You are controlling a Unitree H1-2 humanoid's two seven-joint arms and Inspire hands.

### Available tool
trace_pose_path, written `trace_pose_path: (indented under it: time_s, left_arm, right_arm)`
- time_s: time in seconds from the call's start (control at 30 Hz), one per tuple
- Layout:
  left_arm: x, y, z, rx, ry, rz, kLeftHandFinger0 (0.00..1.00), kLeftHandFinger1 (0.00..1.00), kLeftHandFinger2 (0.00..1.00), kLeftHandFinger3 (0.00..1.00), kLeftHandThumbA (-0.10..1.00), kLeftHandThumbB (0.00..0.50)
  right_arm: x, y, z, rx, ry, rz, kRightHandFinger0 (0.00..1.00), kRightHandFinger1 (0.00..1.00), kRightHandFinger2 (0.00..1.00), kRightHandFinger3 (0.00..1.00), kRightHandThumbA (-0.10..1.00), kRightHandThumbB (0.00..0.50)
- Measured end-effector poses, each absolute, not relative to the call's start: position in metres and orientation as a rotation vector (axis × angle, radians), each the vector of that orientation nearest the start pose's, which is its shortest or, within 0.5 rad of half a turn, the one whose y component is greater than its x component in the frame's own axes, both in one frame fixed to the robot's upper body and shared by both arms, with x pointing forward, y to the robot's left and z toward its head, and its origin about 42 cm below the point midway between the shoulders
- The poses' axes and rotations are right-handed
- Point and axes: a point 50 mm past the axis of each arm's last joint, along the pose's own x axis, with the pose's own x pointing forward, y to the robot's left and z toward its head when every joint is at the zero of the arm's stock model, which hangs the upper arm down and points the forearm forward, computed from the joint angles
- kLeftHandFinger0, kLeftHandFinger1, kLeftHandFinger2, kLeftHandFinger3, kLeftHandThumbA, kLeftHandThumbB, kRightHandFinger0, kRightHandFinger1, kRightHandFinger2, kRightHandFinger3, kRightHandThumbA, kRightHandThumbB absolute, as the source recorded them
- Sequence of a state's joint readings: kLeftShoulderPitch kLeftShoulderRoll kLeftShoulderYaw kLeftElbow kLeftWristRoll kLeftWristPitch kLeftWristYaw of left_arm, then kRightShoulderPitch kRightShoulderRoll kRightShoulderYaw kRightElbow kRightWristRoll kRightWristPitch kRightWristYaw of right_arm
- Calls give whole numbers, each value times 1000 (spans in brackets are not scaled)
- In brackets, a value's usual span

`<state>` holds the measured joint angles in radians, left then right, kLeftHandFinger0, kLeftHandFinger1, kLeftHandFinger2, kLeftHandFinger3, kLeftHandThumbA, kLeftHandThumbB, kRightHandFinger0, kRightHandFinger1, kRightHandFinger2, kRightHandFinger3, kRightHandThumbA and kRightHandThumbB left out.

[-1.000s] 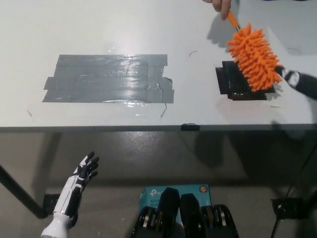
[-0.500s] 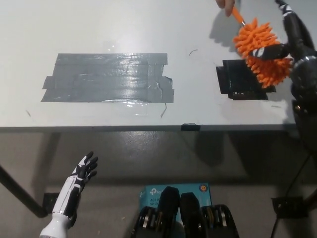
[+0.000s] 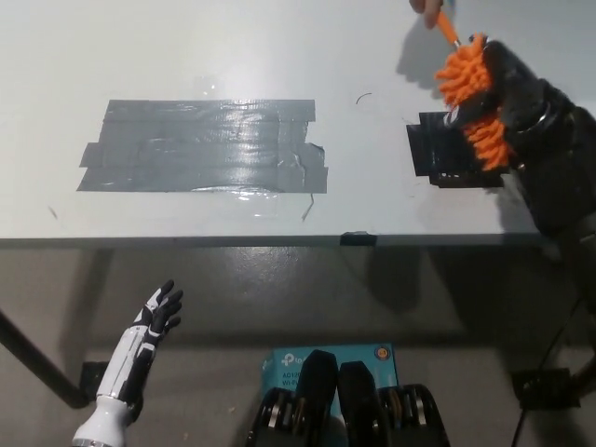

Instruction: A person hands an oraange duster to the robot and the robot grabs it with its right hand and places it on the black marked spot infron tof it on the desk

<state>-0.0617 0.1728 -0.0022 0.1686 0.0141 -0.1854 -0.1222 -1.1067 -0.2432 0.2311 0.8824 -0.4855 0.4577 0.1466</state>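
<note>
Over the grey desk [image 3: 279,56], the black right robot hand [image 3: 512,88] is open at the orange duster [image 3: 463,79].

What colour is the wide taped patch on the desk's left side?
Grey, glossy tape, laid in overlapping strips; the head view shows it clearly.

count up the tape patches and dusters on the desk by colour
grey tape patch: 1
black tape patch: 1
orange duster: 1, under the right hand, a person's hand at its handle
total: 3
</note>
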Motion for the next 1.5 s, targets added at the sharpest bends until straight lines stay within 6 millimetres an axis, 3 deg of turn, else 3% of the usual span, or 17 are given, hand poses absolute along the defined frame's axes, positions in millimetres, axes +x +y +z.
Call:
trace_pose_path:
  time_s: [0.03, 0.1, 0.17, 0.47, 0.5, 0.6, 0.7, 0.8, 0.83, 0.87, 0.93, 0.97, 1.0, 1.03, 1.13, 1.3, 1.5]
  left_arm:
    - [302, 262, 83, 191, -66, -138, 1000, 1000, 1000, 1000, 940, 217]
    - [302, 262, 85, 191, -69, -138, 1000, 1000, 1000, 1000, 946, 221]
    - [303, 262, 86, 193, -71, -138, 1000, 1000, 1000, 1000, 949, 221]
    - [306, 263, 88, 201, -76, -138, 1000, 1000, 1000, 1000, 959, 171]
    - [306, 263, 88, 201, -75, -138, 1000, 1000, 1000, 1000, 960, 168]
    - [306, 263, 88, 204, -76, -139, 1000, 1000, 1000, 1000, 949, 163]
    - [306, 264, 89, 206, -75, -138, 1000, 1000, 1000, 1000, 952, 147]
    - [306, 264, 88, 206, -73, -138, 1000, 1000, 1000, 1000, 969, 141]
    - [306, 264, 88, 206, -72, -138, 1000, 1000, 1000, 1000, 968, 142]
    - [306, 264, 88, 206, -72, -138, 1000, 1000, 1000, 1000, 967, 143]
    - [306, 264, 88, 207, -71, -137, 1000, 1000, 1000, 1000, 965, 142]
    - [306, 264, 88, 207, -71, -137, 1000, 1000, 1000, 1000, 961, 133]
    - [306, 264, 88, 207, -71, -137, 1000, 1000, 1000, 1000, 959, 132]
    - [306, 264, 88, 207, -70, -137, 1000, 1000, 1000, 1000, 959, 130]
    - [306, 264, 88, 207, -69, -137, 1000, 1000, 1000, 1000, 943, 111]
    - [306, 264, 88, 207, -69, -136, 1000, 1000, 1000, 1000, 942, 111]
    - [306, 265, 88, 208, -68, -133, 1000, 1000, 1000, 1000, 937, 110]
  right_arm:
    - [573, -205, 303, -916, 260, 44, 411, 551, 742, 1000, -84, 260]
    - [573, -206, 296, -925, 282, 36, 148, 284, 426, 1000, -100, 252]
    - [573, -207, 291, -953, 296, 24, 11, 184, 332, 1000, -100, 239]
    - [570, -221, 282, -1071, 292, -37, 0, 192, 342, 1000, -100, 224]
    - [569, -223, 281, -1073, 283, -41, 190, 401, 484, 897, -100, 219]
    - [564, -224, 282, -1073, 242, -55, 289, 426, 472, 780, -100, 217]
    - [557, -221, 287, -1064, 178, -63, 31, 215, 298, 511, -100, 229]
    - [550, -217, 295, -1040, 113, -65, 29, 241, 287, 395, -100, 224]
    - [545, -215, 299, -1027, 82, -66, 6, 232, 303, 460, -100, 223]
    - [541, -214, 301, -1017, 62, -66, 0, 280, 436, 650, -100, 211]
    - [533, -212, 307, -990, 20, -69, 0, 324, 629, 792, -100, 221]
    - [529, -212, 312, -976, -5, -73, 8, 429, 857, 828, -100, 220]
    - [527, -211, 313, -969, -15, -74, 8, 477, 936, 865, -100, 214]
    - [522, -211, 318, -954, -42, -77, 170, 654, 1000, 874, -100, 191]
    - [511, -210, 330, -930, -104, -88, 55, 624, 1000, 994, -100, 158]
    - [488, -213, 360, -885, -226, -116, 0, 462, 868, 744, -100, 193]
    - [460, -220, 401, -851, -368, -170, 9, 509, 909, 765, -100, 207]
